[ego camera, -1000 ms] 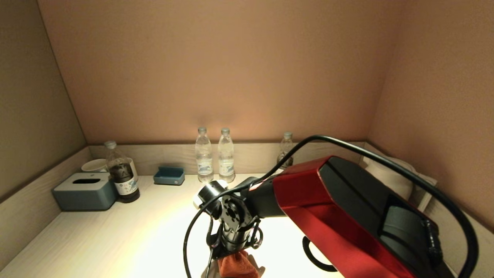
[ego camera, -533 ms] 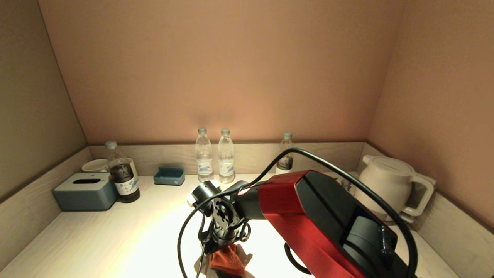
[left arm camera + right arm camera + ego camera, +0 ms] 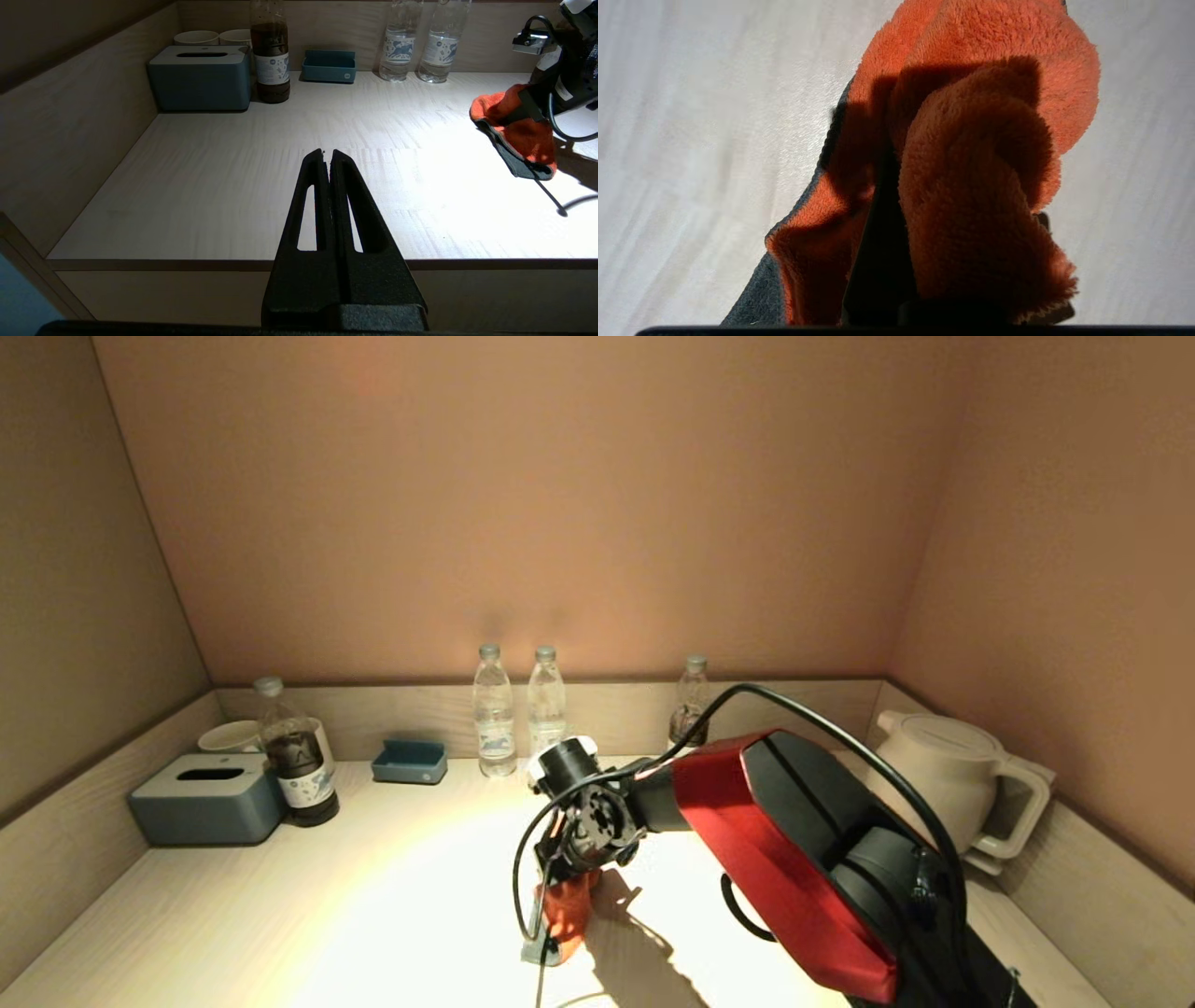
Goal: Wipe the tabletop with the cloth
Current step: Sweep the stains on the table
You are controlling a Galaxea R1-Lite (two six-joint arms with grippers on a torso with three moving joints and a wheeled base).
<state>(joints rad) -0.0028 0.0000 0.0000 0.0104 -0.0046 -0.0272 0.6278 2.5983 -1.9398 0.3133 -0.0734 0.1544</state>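
Observation:
An orange cloth (image 3: 566, 907) with a grey underside rests on the pale wooden tabletop (image 3: 280, 915) near its middle. My right gripper (image 3: 567, 889) points down and is shut on the cloth, pressing it to the table. In the right wrist view the cloth (image 3: 971, 177) bunches round the dark fingers (image 3: 878, 261) and hides their tips. The cloth also shows in the left wrist view (image 3: 518, 130). My left gripper (image 3: 328, 156) is shut and empty, held still just in front of the table's front edge on the left.
Along the back wall stand two water bottles (image 3: 493, 719), a third bottle (image 3: 692, 705), a small blue tray (image 3: 409, 761), a dark-drink bottle (image 3: 297, 761), a blue tissue box (image 3: 207, 798) and cups (image 3: 227, 735). A white kettle (image 3: 952, 784) stands at the back right.
My right arm has swept the cloth away from the table's front edge toward the back and a little to the right. The left gripper has not moved.

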